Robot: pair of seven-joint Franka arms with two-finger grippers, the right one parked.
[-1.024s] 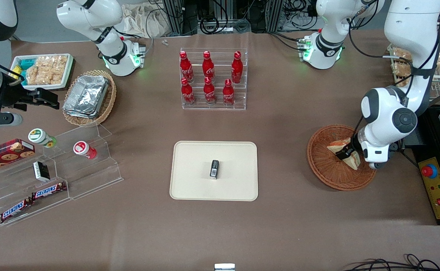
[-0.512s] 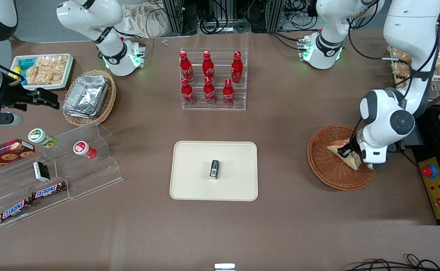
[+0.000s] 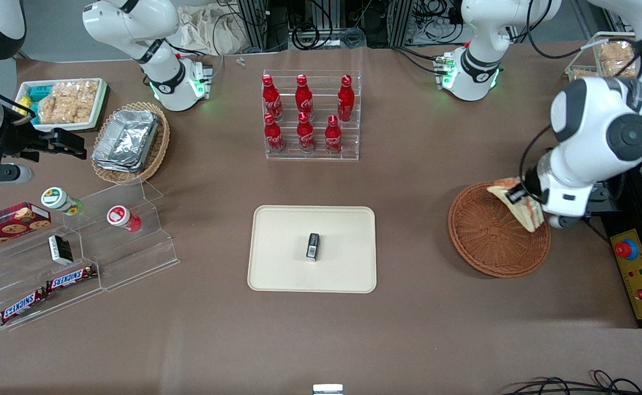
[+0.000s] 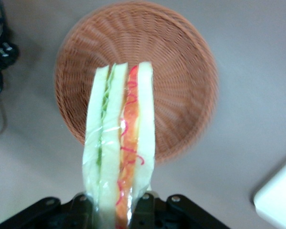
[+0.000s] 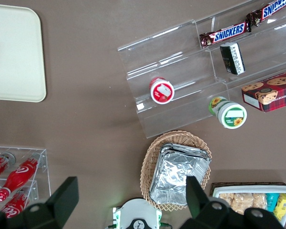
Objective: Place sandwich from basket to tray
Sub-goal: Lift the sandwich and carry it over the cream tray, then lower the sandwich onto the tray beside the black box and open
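My gripper point(image 3: 520, 198) is pinched tight on the sandwich point(image 3: 525, 206), fingers point(image 4: 145, 202) pressed against the bread on both flat faces, and the wedge hangs clear in the air over the edge of the basket point(image 3: 491, 241) that lies toward my end of the table. From my wrist I see the sandwich point(image 4: 120, 143) edge-on, green filling on one side and red on the other, with the basket point(image 4: 181, 71) bare beneath it.

A second ago the wedge was lying down inside the wicker with my fingers around it; half a second ago much the same. Now it is up and off the weave, and my arm has risen with it.

The tray point(image 3: 277, 263) sits well apart toward the middle of the table, a small dark object point(image 3: 313, 246) lying at its centre, bare cream all around that. Between basket rim and tray rim, only brown table point(image 3: 409, 230). The bottle rack point(image 3: 311, 115) stands farther from the front camera than the tray.
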